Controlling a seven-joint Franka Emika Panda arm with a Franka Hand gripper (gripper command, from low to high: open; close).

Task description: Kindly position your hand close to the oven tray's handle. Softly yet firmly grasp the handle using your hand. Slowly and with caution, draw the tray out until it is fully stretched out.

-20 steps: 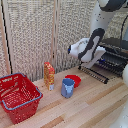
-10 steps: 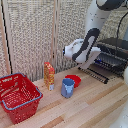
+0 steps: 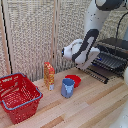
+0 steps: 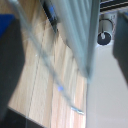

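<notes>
Light wood-plank table (image 3: 95, 107) carries all items. On it: red wire basket (image 3: 19, 95) at the exterior view's left; orange carton (image 3: 49, 75) upright, near a blue cup (image 3: 67, 87); a red bowl (image 3: 74, 80) just behind the cup. Oven (image 3: 111, 59) stands at the right, its tray (image 3: 102, 68) projecting forward.

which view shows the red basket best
The exterior view: the red basket sits whole on the wooden table at that view's left, beside the orange carton. The blurred wrist view shows no basket, only slats and wood.
</notes>
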